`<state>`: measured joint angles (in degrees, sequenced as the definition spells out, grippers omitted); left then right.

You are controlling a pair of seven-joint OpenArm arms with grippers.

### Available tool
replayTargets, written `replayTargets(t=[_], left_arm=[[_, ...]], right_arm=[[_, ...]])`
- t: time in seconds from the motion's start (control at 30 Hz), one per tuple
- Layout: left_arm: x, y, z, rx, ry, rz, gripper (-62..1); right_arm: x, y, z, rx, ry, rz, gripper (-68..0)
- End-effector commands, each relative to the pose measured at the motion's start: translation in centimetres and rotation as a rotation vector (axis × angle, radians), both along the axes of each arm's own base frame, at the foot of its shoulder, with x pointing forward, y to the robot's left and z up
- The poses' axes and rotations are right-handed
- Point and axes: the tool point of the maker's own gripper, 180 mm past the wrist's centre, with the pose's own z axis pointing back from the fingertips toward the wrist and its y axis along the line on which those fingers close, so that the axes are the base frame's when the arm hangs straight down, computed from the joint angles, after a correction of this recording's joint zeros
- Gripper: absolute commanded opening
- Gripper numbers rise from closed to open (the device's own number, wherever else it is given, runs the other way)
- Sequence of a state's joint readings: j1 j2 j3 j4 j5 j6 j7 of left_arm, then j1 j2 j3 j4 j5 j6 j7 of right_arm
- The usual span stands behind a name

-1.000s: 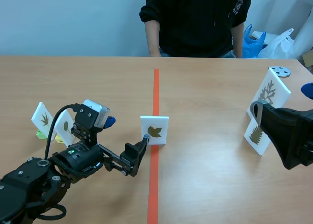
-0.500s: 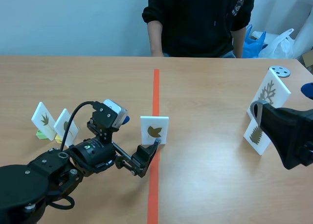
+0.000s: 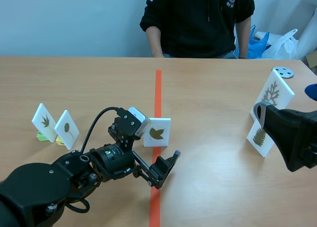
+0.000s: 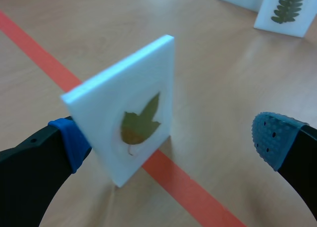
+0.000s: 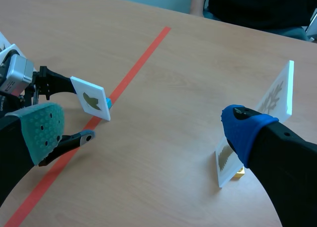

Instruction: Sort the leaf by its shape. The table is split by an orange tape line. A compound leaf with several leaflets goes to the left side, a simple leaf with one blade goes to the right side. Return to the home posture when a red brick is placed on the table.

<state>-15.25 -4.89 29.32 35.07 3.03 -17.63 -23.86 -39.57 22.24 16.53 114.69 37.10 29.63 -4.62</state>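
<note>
Leaf cards (image 3: 43,120) stand near the desk's left edge. Our left claw (image 4: 171,140) is wide, straddling the middle card (image 4: 133,118), which stands upright on the tape (image 3: 157,88) mid-desk with one pad (image 4: 74,142) at its back. We think uneven closing could tip this simple leaf flat. Our right claw (image 5: 143,133) hangs wide beside the right cards (image 3: 271,94) near the desk's right edge, where a careless sweep might topple them.

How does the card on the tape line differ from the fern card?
The card on the tape line shows one lobed blade; the fern card shows many leaflets. The first stands inside the open left claw; the fern card stands ungripped on the table's right side. Both are white, standing cards.
</note>
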Motion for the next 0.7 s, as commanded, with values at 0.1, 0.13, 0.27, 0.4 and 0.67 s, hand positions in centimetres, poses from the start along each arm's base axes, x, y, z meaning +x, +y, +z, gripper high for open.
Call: replayTargets(t=[0.1, 0.13, 0.27, 0.4, 0.67], left_arm=[[0.5, -0.2, 0.6, -0.016, -0.016, 0.007, -5.8], [0.5, -0.2, 0.5, -0.014, -0.015, 0.008, -7.9], [0.6, -0.2, 0.5, -0.015, -0.016, 0.008, -13.3], [0.7, -0.1, 0.6, -0.011, -0.021, 0.013, -19.1], [2.0, 1.4, 0.2, 0.044, -0.047, 0.109, -44.3]], right_arm=[[0.2, 0.1, 0.9, 0.014, -0.029, 0.0, 0.4], [0.2, 0.1, 0.9, 0.014, -0.029, 0.0, 0.4], [0.2, 0.1, 0.9, 0.014, -0.03, 0.0, 0.4], [0.2, 0.1, 0.9, 0.018, -0.03, -0.001, 0.4], [0.2, 0.1, 0.9, 0.018, -0.03, 0.0, 0.4]])
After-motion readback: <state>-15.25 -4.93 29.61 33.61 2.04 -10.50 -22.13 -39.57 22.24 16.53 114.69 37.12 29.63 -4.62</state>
